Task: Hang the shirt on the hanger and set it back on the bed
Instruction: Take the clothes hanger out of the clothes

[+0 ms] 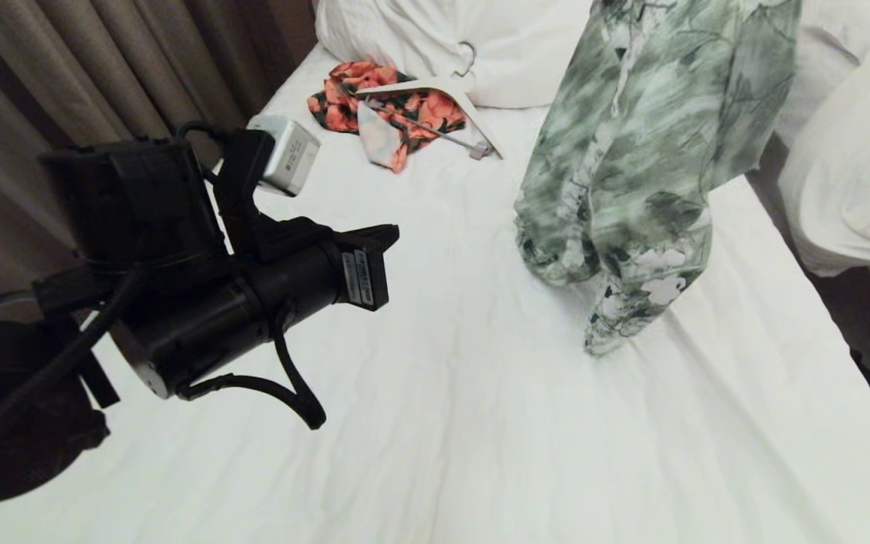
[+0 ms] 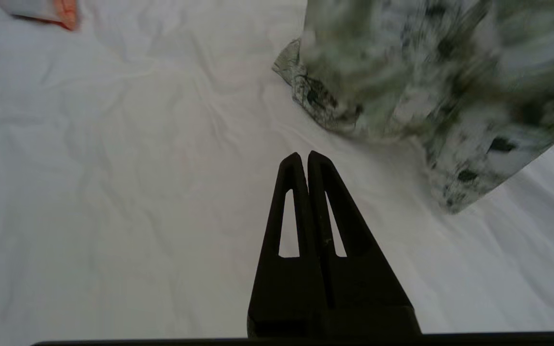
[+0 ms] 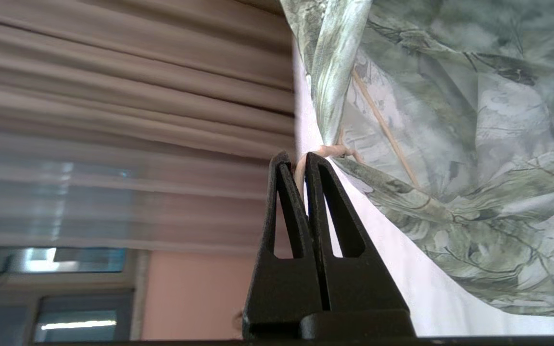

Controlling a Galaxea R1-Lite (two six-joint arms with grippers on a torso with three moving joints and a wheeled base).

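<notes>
Right gripper (image 3: 297,161): fingers pressed together on the slim cream wire of the hanger (image 3: 327,152), pinching it where the wire bends near the hook; only the right wrist view shows it.
Hanger: its thin wire runs from the fingertips into the shirt, one straight arm of it visible through the thin cloth.
Shirt (image 1: 654,151): green and white brushed print with dark stems, hanging in the air from the hanger, draped in loose folds; its lower hem (image 1: 616,325) reaches down to the sheet and bunches a little there, on the right half of the bed.
Left gripper (image 2: 304,158): fingers closed flat against each other with nothing between them, held above bare sheet, near the shirt's lower edge but apart from it.
Left arm (image 1: 201,272): black, with cables looped round it, reaching in from the left of the head view over the bed's near left part.
Bed (image 1: 442,423): wrinkled white sheet filling most of the head view.
Pillows (image 1: 435,38): large and white, at the far end of the bed.
Orange-red floral garment (image 1: 382,106): crumpled at the far left of the bed, just before the pillows.
Thick white hanger (image 1: 442,94): lying on the floral garment, its metal hook against a pillow.
Curtains (image 1: 103,68): brownish, pleated, along the bed's left side.
Second bedding (image 1: 850,166): white, heaped to the right of the bed.
</notes>
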